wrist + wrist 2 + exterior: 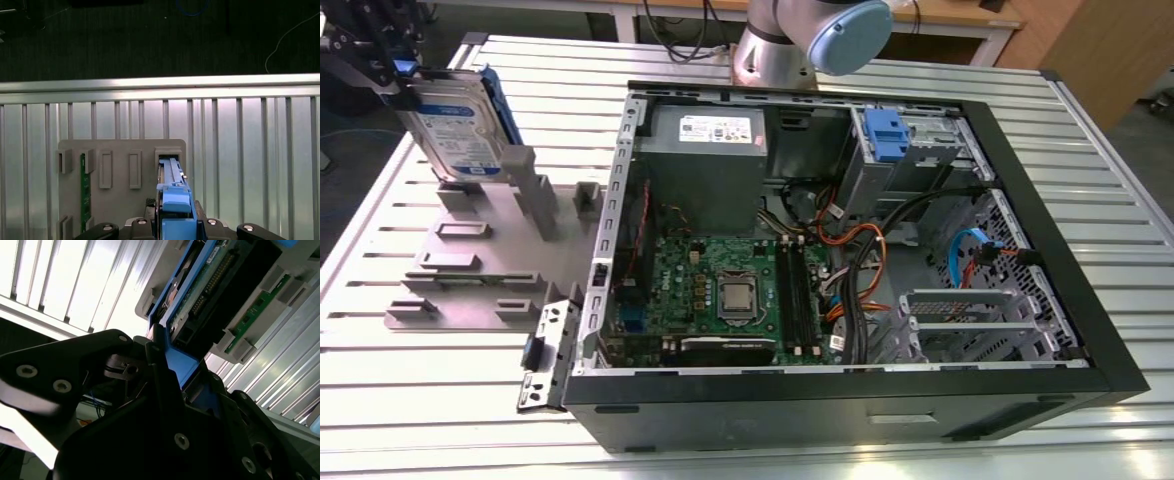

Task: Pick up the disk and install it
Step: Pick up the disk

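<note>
Black gripper [172, 357] is sitting closest to the lens in the second wrist view; its fingers are pinching narrow on the blue carrier edge, holding the disk [454, 125]. In the exterior view the disk is hanging upright and slightly tilted at the far corner on the exterior view's left, label facing out; its lower edge is sitting at the grey fixture plate [467, 275]; I cannot tell whether it is seated in a slot or just above one. Open air is lying around the disk's upper edges. One green circuit strip [85, 187] is standing in the fixture nearby. The fixture is resting on a slatted aluminium table [427, 420]; dark floor [150, 40] is showing beyond the table's edge. One open computer case [827, 400] is lying just beside the fixture, carrying one blue bracket [885, 135] and one grey power supply [707, 165].
</note>
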You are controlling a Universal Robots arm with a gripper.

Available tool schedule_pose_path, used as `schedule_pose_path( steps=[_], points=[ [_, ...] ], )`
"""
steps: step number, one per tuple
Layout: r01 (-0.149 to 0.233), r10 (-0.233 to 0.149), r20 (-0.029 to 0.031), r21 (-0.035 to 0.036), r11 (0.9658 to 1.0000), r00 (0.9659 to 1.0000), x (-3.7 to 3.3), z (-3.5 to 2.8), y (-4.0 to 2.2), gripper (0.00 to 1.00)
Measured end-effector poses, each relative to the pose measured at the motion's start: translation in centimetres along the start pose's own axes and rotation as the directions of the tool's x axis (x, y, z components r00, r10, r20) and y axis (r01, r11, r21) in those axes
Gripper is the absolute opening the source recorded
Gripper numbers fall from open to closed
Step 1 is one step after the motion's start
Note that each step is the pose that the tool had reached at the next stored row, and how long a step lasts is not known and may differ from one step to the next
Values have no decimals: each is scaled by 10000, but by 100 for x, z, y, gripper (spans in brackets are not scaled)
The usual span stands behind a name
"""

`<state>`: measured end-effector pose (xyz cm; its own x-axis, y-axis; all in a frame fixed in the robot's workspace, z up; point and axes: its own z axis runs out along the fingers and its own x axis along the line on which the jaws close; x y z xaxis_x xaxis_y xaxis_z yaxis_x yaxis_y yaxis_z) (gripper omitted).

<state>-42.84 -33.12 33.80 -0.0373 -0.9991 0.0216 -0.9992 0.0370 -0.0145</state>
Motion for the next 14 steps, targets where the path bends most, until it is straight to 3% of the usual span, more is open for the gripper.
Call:
schedule_pose_path(
  steps=[14],
  points=[
    [1,-1,1,2,10000,10000,1,-47,-1,36]
  ],
)
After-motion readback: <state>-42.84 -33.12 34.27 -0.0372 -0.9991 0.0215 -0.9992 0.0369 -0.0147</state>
